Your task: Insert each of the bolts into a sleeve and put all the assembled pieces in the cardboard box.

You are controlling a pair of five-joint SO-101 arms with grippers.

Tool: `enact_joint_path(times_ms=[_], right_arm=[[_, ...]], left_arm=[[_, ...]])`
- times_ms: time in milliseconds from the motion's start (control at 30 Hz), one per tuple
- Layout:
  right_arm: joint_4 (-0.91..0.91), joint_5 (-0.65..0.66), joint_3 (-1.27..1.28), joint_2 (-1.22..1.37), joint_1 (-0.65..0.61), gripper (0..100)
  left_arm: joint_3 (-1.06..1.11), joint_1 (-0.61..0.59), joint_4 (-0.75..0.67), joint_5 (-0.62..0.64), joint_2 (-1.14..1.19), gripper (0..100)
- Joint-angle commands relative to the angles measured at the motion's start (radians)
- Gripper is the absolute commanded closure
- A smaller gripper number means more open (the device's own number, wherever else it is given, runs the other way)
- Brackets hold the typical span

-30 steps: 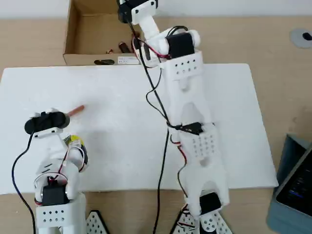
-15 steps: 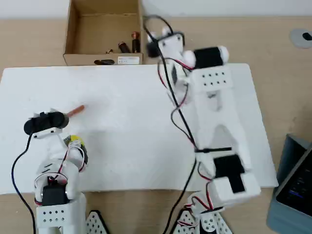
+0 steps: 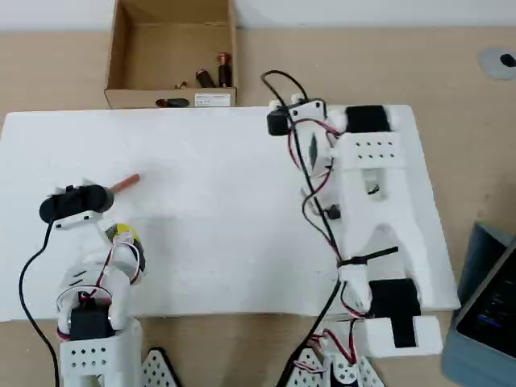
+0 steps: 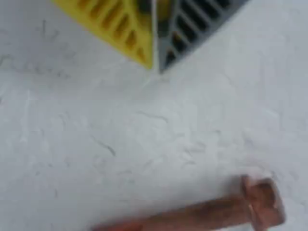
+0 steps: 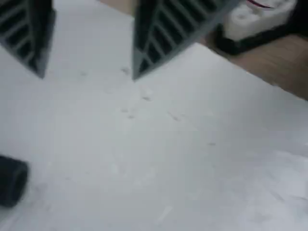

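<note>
A copper bolt (image 3: pixel 125 183) lies flat, well apart from the open cardboard box (image 3: pixel 157 52).

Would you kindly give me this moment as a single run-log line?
left fingers: shut, empty, bolt loose nearby | right fingers: open, empty, over mat near sleeve | cardboard box: pieces inside

The right arm (image 3: pixel 367 185) has pulled back from the cardboard box (image 3: pixel 112 60). It is still stretched well out from its base now, and its gripper (image 5: pixel 89 72) hangs over the white mat (image 3: pixel 201 242).
</note>
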Motion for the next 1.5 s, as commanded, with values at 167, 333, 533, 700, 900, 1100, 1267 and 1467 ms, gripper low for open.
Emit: enact_joint_path(times_ms=[167,333,533,700,900,1100,1267,1467], right_arm=[[-0.043,0.446,0.012,-0.041,0.085,85.8],[-0.104,0.695,0.033,0.025,0.159,85.9],[-0.112,0.861,0.031,0.070,0.157,85.7],[-0.112,0.885,0.031,0.105,0.136,83.6],[-0.114,0.885,0.031,0.125,0.130,74.8],[-0.124,0.887,0.035,0.185,0.108,74.8],[-0.195,0.908,0.036,0.266,0.107,74.8],[-0.204,0.941,0.036,0.341,0.110,74.8]], left_arm=[[-0.003,-0.011,-0.014,0.006,-0.005,100],[-0.003,-0.011,-0.014,0.006,-0.005,100],[-0.003,-0.011,-0.014,0.006,-0.005,100],[-0.003,-0.011,-0.014,0.006,-0.005,100],[-0.003,-0.011,-0.014,0.006,-0.005,100],[-0.003,-0.011,-0.014,0.006,-0.005,100],[-0.003,-0.009,-0.014,0.006,-0.005,100],[-0.003,-0.009,-0.014,0.006,-0.005,100]])
